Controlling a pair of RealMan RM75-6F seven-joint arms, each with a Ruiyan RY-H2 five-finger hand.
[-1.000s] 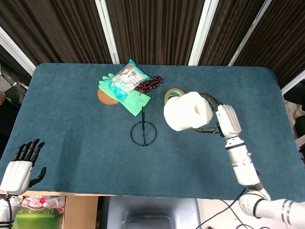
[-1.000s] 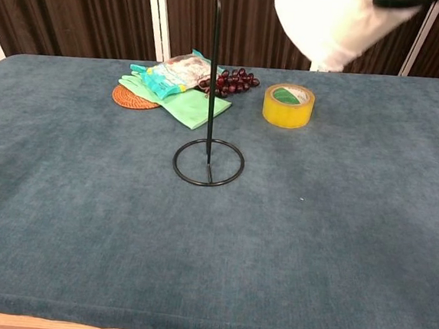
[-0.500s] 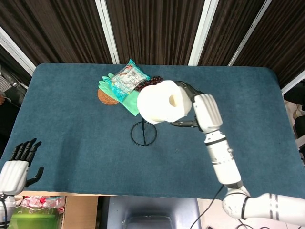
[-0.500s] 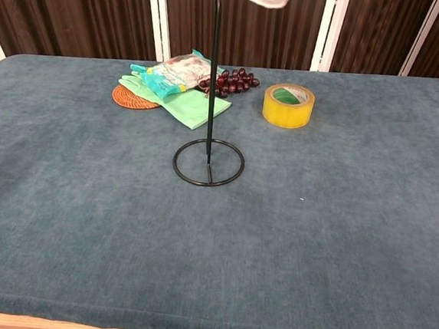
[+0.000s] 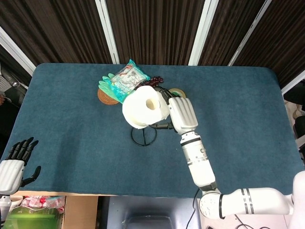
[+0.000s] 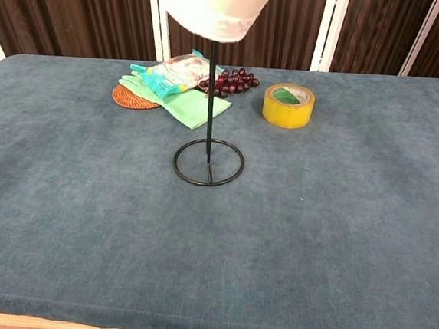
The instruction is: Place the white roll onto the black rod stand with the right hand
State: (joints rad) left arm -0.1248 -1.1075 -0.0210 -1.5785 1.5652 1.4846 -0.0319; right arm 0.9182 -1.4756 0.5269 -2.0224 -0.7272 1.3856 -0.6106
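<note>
The right robot hand [image 5: 177, 113] holds the white roll [image 5: 141, 106] from its right side, with dark fingers [image 5: 164, 93] wrapped around the roll's outer surface. The roll is raised above the counter [image 5: 66, 124] and sits directly left of the hand's white back, its core hole facing upward toward the head camera. In the head view the roll covers the upper part of the black rod stand [image 5: 143, 135], whose ring base shows just below the roll. In the chest view the roll's lower edge [image 6: 214, 6] is at the top of the frame, and the upright rod [image 6: 210, 102] meets the underside of the roll; whether the rod tip has entered the core cannot be determined. The ring base rests flat on the counter. The left robot hand [image 5: 13, 164] is near the front left corner of the counter, holding nothing, with fingers spread apart. Behind the stand lie a green glove [image 6: 182, 103], a snack packet [image 6: 177, 74], an orange coaster [image 6: 133, 98], dark red grapes [image 6: 234, 80] and a yellow tape roll [image 6: 288, 105].
</note>
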